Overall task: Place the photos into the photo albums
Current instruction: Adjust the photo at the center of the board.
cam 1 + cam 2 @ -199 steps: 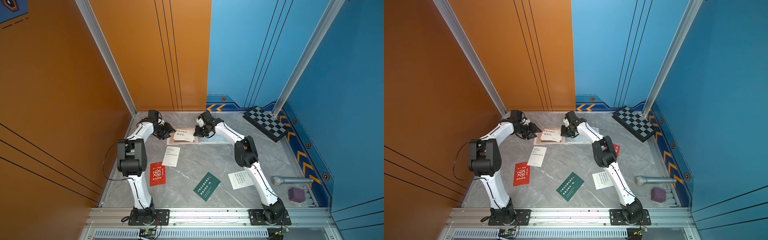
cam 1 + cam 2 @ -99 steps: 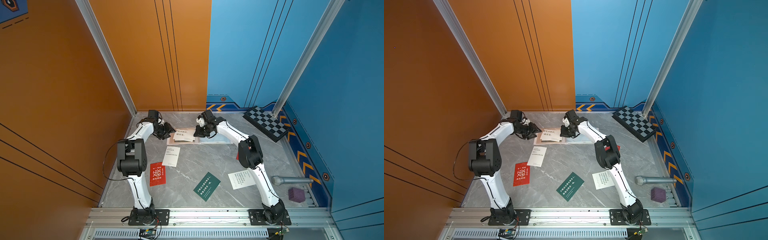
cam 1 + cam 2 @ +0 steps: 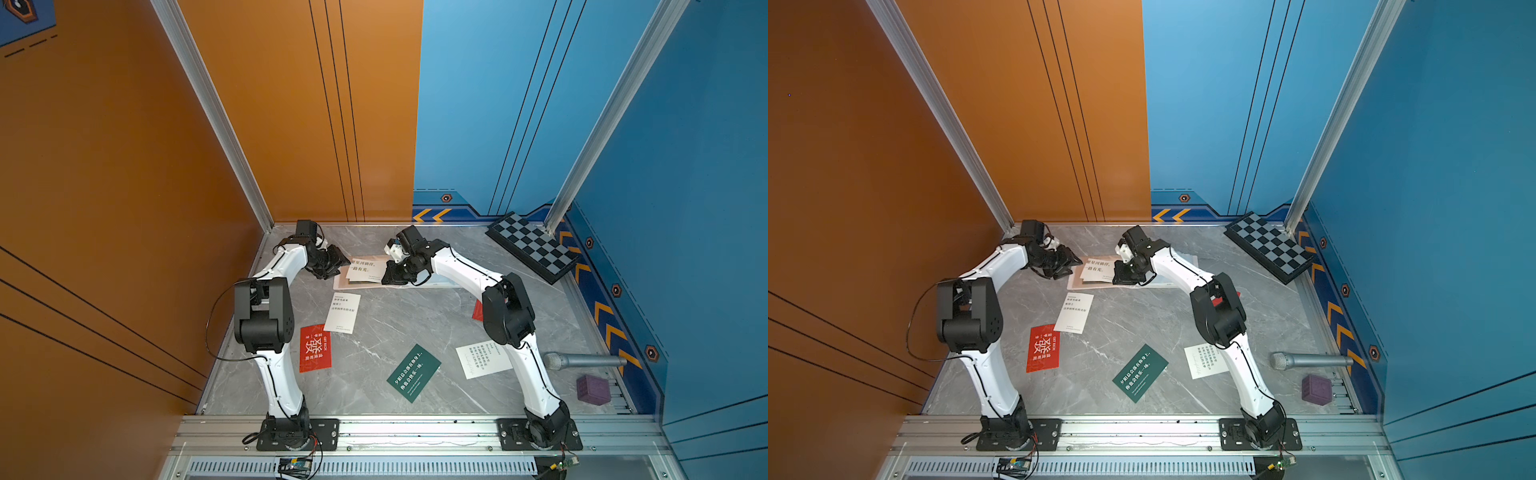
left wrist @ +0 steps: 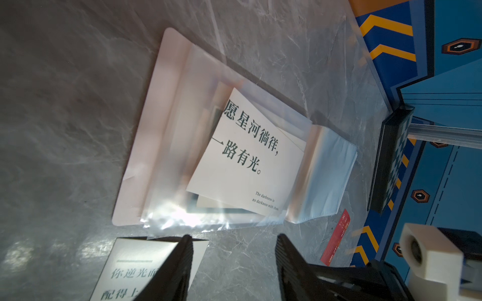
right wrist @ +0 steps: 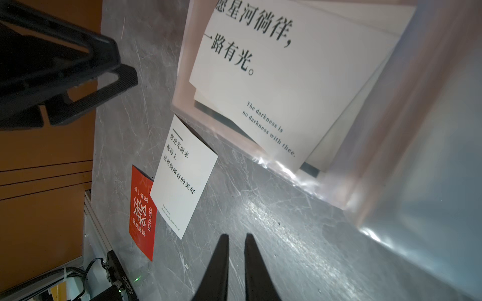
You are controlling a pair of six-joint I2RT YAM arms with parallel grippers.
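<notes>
The white card lies just this side of the album, nearest the left gripper, spread and empty. The right gripper is barely parted, empty.

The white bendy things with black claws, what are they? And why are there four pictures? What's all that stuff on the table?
They are robot arms, a left arm and a right arm. Each ends in a gripper, a claw with two fingers. Two pictures look down from above, like two eyes. Two come from cameras on the arms' wrists, close to the claws. The left gripper is open and empty. The right gripper has its fingers slightly apart and holds nothing. Both are near the pink photo album, where one white card lies among clear pages. On the grey table wait another white card, a red card, a green card and a third white card. A checkered board, a microphone and a purple cube sit aside.
</notes>
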